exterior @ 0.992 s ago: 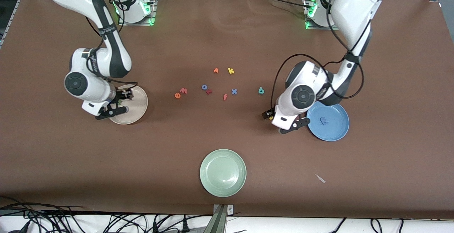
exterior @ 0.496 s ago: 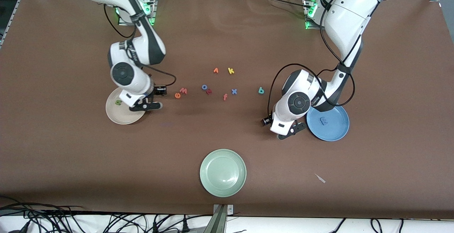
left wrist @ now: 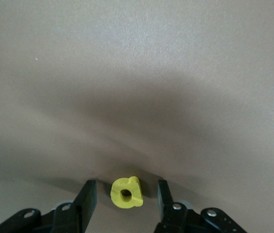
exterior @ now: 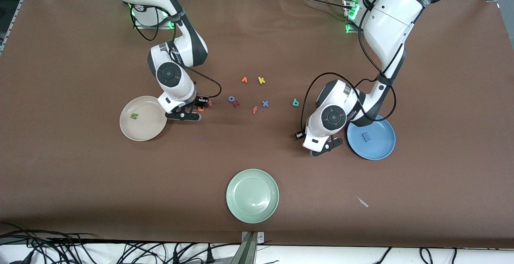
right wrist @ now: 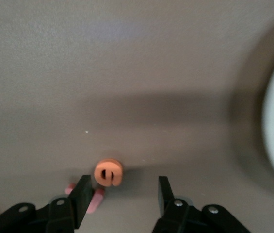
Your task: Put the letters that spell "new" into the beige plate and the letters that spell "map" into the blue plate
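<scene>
1. We see the yellow a (left wrist: pixel 126 192) on the table beside the blue plate (exterior: pixel 381 151), between the left gripper (left wrist: pixel 125 199) fingers, a gap each side.
2. The orange e (right wrist: pixel 108 173) and pink w (right wrist: pixel 95 200) lie near the beige plate (exterior: pixel 132 129), other letters (exterior: pixel 249 95) mid-table.
3. The right gripper (right wrist: pixel 122 196) is low over the e, jaws parted, holding nothing.
4. The beige plate holds the green n (exterior: pixel 134 115), the blue plate the m (exterior: pixel 366 136); the green plate (exterior: pixel 252 195) is nearest the front camera.
</scene>
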`<action>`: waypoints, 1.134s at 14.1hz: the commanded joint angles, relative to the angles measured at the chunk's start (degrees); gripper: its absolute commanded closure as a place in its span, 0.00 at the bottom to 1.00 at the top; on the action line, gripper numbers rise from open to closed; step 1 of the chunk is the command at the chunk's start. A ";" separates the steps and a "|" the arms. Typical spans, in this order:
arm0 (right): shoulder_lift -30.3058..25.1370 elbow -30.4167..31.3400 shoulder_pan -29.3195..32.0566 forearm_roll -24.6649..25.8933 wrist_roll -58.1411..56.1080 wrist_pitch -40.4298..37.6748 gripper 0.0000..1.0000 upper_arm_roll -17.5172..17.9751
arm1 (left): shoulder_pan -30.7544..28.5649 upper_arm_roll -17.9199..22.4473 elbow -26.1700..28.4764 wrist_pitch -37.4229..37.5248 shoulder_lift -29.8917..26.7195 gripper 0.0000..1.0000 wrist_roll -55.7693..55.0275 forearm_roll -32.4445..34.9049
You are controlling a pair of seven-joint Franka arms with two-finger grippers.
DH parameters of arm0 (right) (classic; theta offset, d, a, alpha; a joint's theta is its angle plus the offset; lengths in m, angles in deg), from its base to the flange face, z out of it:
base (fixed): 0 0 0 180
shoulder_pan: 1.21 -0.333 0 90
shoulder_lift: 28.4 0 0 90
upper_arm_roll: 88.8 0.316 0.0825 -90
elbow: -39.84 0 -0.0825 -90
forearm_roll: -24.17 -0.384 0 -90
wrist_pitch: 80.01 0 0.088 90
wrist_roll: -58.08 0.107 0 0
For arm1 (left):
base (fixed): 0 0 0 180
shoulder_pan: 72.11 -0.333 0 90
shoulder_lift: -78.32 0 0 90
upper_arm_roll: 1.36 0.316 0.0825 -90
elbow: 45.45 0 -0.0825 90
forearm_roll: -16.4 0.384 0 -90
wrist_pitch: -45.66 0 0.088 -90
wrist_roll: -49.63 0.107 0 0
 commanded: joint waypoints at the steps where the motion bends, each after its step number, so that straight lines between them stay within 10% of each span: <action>1: 1.21 1.14 -0.28 -0.17 2.47 3.48 0.37 0.84 | 0.13 -0.20 1.22 0.39 -0.82 0.63 -1.48 1.59; 4: 1.12 1.22 -0.37 -0.17 2.47 3.39 0.42 0.84 | 0.13 -0.38 1.13 0.57 -0.91 0.98 -0.69 1.59; 12: 0.77 1.14 -0.37 -0.09 1.15 2.87 0.81 0.75 | -5.92 0.24 -0.45 11.36 -7.40 1.00 8.59 1.76; 16: -1.51 -1.40 -0.11 -0.09 -4.98 -3.17 0.81 -2.22 | -12.86 0.24 0.60 15.42 -9.26 1.00 22.66 5.18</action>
